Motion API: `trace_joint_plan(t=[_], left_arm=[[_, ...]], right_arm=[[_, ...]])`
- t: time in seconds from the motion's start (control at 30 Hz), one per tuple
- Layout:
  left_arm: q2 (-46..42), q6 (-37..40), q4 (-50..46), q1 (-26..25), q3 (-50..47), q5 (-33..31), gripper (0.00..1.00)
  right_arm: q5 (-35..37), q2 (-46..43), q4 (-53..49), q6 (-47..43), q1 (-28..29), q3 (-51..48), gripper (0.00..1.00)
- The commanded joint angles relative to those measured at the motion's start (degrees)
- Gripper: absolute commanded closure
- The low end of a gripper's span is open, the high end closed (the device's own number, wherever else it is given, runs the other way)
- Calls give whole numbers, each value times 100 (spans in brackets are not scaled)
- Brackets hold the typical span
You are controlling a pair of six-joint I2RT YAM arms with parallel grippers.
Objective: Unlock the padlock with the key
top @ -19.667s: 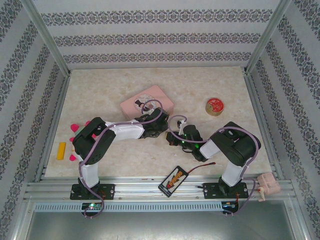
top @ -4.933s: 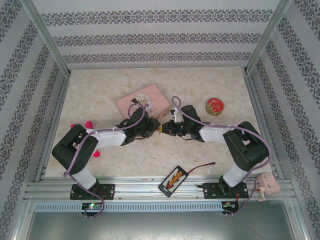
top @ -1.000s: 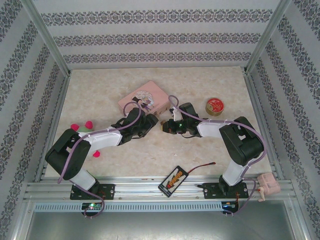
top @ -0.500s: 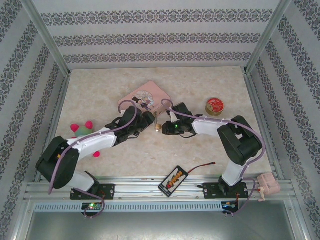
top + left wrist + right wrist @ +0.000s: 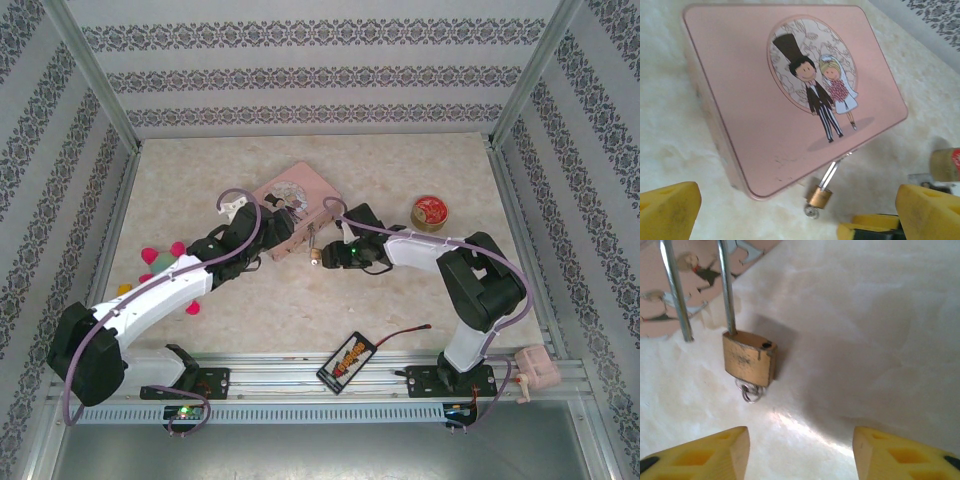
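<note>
Within the last second both pincers have been opened and the lock has been let go. The small brass-coloured padlock (image 5: 749,360) with its thin silvery U-shaped shackle is now left lying on the pale marbled table (image 5: 865,315), just beside the near corner of the pink rectangular metal tin (image 5: 765,100).

The left gripper (image 5: 800,215) is seen spread wide with nothing between its yellow fingers, and its arm has been drawn back towards the left since a moment ago. The right gripper (image 5: 802,452) is likewise parted and empty, and is held close to the padlock.

One leg of the shackle is seated in the brass body while the other ends free beside it. From this the lock is judged to be undone and the task all but finished.

A small silvery wire ring (image 5: 751,391) is seen at the keyhole end. The slim greyish metal key is judged to be seated there, though its blade cannot be made out.

The pink tin is shut, so its contents cannot be told. The small round red-lidded tin (image 5: 430,212), well apart to the right, is also closed.
</note>
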Motion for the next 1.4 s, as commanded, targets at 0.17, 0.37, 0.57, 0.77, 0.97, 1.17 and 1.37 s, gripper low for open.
trace_joint_plan(t=[0.17, 0.37, 0.57, 0.77, 0.97, 1.17, 1.37], left_arm=[[243, 880, -859, 99, 393, -924, 1], [616, 1105, -832, 222, 553, -733, 1], [848, 1282, -859, 231, 751, -735, 1], [1143, 1557, -986, 296, 970, -822, 1], [1602, 1732, -1356, 297, 1328, -698, 1], [1960, 1914, -1547, 297, 1495, -652, 1], [2227, 1934, -1763, 296, 1546, -678, 1]], right_arm=[[706, 307, -413, -142, 350, 577, 37], [1135, 534, -452, -306, 512, 775, 37], [1251, 699, -414, -334, 615, 982, 36], [1286, 740, -406, -277, 634, 1118, 30], [1623, 1033, -505, -258, 643, 1258, 32], [1803, 1237, -644, -274, 638, 1263, 36], [1846, 1080, -633, -289, 625, 1108, 40]])
